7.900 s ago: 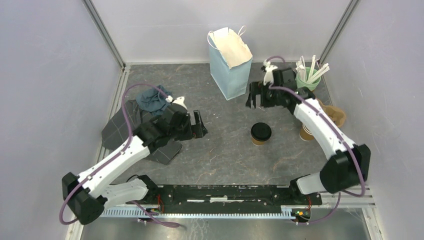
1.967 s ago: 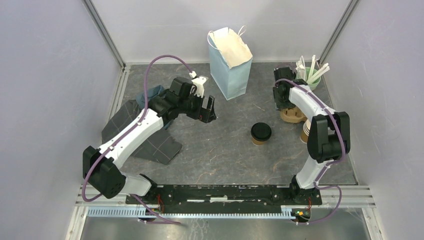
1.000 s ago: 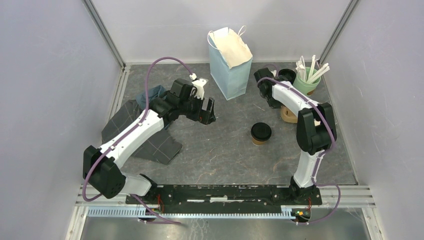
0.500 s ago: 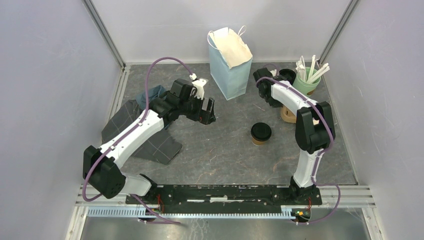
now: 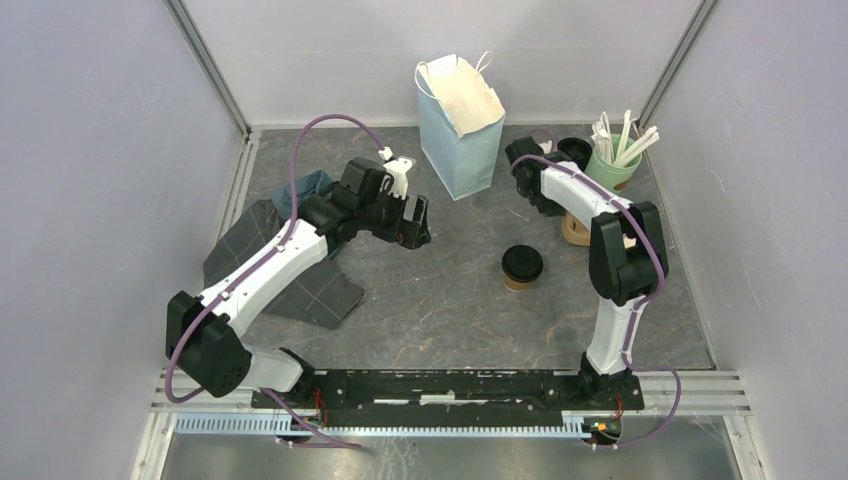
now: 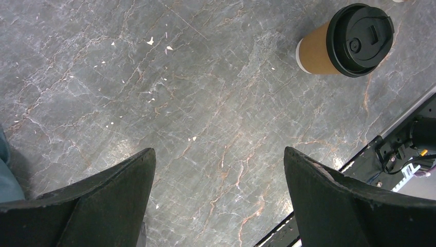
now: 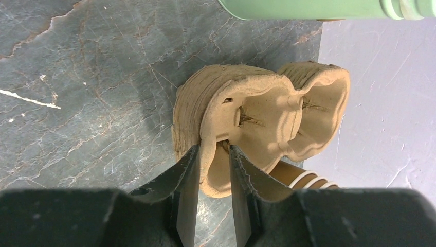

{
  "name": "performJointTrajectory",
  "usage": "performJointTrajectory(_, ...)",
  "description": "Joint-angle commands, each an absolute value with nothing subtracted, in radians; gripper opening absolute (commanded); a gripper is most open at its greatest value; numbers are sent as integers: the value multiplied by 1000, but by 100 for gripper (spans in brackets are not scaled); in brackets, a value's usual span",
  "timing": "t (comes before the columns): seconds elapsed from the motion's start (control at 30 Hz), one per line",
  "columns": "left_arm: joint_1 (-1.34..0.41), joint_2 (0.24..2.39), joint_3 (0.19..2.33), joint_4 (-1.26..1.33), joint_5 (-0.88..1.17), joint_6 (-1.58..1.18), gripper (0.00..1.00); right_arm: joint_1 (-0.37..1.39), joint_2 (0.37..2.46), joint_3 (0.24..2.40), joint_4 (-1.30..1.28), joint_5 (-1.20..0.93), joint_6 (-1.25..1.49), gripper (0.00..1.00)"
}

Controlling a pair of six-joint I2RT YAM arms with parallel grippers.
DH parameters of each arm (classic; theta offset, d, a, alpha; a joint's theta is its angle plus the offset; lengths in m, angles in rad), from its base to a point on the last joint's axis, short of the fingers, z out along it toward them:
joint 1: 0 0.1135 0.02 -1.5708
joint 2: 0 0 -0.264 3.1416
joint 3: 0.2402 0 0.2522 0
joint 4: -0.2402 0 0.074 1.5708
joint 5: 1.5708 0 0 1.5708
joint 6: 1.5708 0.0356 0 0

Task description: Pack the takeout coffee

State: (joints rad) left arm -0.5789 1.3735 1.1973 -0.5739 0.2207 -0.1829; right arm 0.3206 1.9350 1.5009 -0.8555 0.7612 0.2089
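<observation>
- Three pale lilac-grey walls [image 5: 100, 200] are seen closing in the table [image 5: 440, 320], with aluminium posts [image 5: 207, 68] set at the far corners.
- The tabletop is finished in dark grey stone-look sheet, veined with rust and flecked with pale crumbs; a black rail [image 5: 450, 385] is fixed along its near edge.
- The takeout coffee [image 5: 521, 267] is stood upright near the middle of the table, lid on, apart from both arms.
- The left gripper [image 6: 218, 154] is held wide open above bare surface, with nothing gripped.
- The right gripper [image 7: 213, 149] is narrowed onto the rim of the pulp cup carrier [image 7: 257, 118], one finger on each side of its wall, near the green cup [image 5: 612, 165] at the far right.
- A pale blue paper bag [image 5: 458, 125] is stood open at the back, and grey cloth [image 5: 290, 275] is laid on the left.
</observation>
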Motion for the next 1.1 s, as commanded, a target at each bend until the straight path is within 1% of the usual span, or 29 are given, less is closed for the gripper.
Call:
performJointTrajectory(0.0, -574, 1351, 1198, -550, 234, -128, 100, 323, 1951, 1503, -849, 793, 232, 33)
performJointTrajectory(0.27, -572, 1353, 1200, -551, 236, -127, 100, 322, 1955, 1510, -861, 819, 229, 33)
performJointTrajectory(0.5, -572, 1359, 1204, -549, 237, -127, 100, 323, 1926, 1515, -908, 880, 241, 32)
performJointTrajectory(0.8, -571, 1362, 1204, -552, 245, -128, 100, 333, 1942, 1537, -987, 980, 309, 31)
performJointTrajectory(0.97, -571, 1362, 1201, -546, 248, -129, 100, 332, 1955, 1503, -954, 960, 355, 31)
performJointTrajectory(1.07, -571, 1360, 1201, -549, 248, -128, 100, 333, 1986, 1515, -956, 965, 379, 28)
